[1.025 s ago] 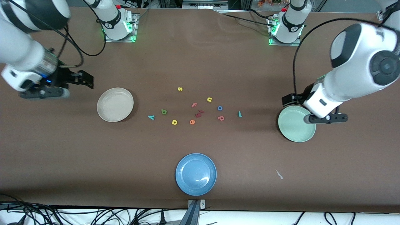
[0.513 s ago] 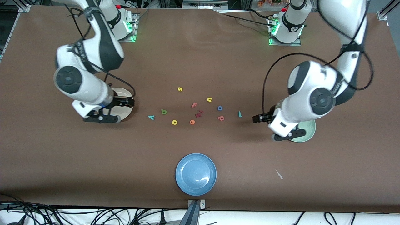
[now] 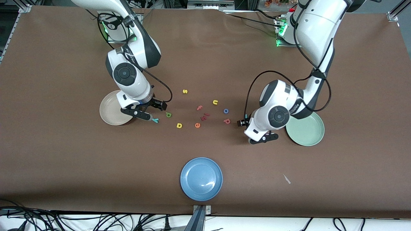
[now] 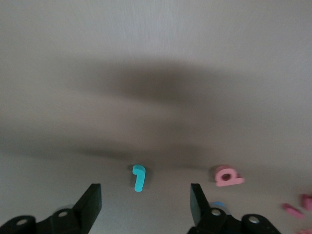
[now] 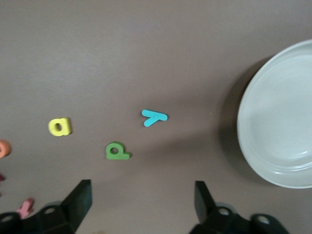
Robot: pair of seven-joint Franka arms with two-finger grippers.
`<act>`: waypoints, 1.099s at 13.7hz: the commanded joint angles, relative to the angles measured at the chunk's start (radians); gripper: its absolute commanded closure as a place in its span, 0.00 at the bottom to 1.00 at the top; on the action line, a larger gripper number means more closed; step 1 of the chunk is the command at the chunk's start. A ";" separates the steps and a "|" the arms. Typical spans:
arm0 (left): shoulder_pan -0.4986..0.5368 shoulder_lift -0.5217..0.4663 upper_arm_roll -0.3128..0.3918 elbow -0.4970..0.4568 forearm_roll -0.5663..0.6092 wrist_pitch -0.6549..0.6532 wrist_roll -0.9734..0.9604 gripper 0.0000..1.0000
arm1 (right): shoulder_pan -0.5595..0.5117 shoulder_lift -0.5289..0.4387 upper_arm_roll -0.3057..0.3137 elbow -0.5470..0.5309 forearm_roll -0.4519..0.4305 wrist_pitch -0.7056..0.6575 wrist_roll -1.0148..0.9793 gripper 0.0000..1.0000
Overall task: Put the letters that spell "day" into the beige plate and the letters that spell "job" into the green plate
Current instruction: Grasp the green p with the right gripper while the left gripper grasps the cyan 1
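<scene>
— Movement is the only change, I think? Which arm went where?

— Both came in from the outer ends of the table. A second ago the right gripper (image 5: 141, 191) hung outside the round cream-beige plate (image 3: 109, 110), and the left gripper (image 4: 145, 195) was over the round pale mint-green plate (image 3: 305, 131). Now the right one is low over the tiny teal toy letter "y" (image 3: 155, 120), which lies just beside the beige plate. The left one is over the teal hook-shaped "j" (image 4: 139, 178), between the green plate and the pinkish-red "b" (image 3: 227, 121).

— Are the fingers clenched already?

— No. In each wrist view the two fingers stand apart, with bare table between them, so they grasp nothing.

— Did any letter move?

— None. The yellow "a" (image 3: 179, 125), the green "d" (image 3: 168, 114) and the blue ring "o" (image 3: 226, 111) lie where they lay before. Both plates are empty.

— So what does it mean for the task?

— In my judgement the sorting has not begun. Each arm has chosen the letter nearest to its own plate, and the descent and closing come next.
</scene>
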State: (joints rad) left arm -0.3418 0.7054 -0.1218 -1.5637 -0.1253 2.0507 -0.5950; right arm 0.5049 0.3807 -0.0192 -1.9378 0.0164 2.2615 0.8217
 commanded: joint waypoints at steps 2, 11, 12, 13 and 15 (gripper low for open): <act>-0.028 -0.032 0.011 -0.125 -0.020 0.135 -0.032 0.21 | 0.043 0.062 -0.008 -0.010 -0.006 0.090 0.189 0.24; -0.026 -0.024 0.011 -0.185 -0.027 0.171 -0.065 0.56 | 0.086 0.191 -0.010 -0.007 -0.004 0.283 0.344 0.24; -0.026 -0.024 0.011 -0.185 -0.027 0.171 -0.063 0.62 | 0.087 0.196 -0.010 -0.007 -0.003 0.293 0.344 0.25; -0.025 -0.024 0.011 -0.185 -0.027 0.171 -0.063 0.72 | 0.087 0.199 -0.010 -0.007 -0.003 0.296 0.346 0.25; -0.025 -0.024 0.011 -0.179 -0.024 0.171 -0.055 0.95 | 0.095 0.211 -0.010 -0.006 -0.003 0.312 0.358 0.27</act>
State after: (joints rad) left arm -0.3627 0.7003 -0.1189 -1.7146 -0.1253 2.2110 -0.6593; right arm 0.5801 0.5810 -0.0198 -1.9501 0.0165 2.5501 1.1511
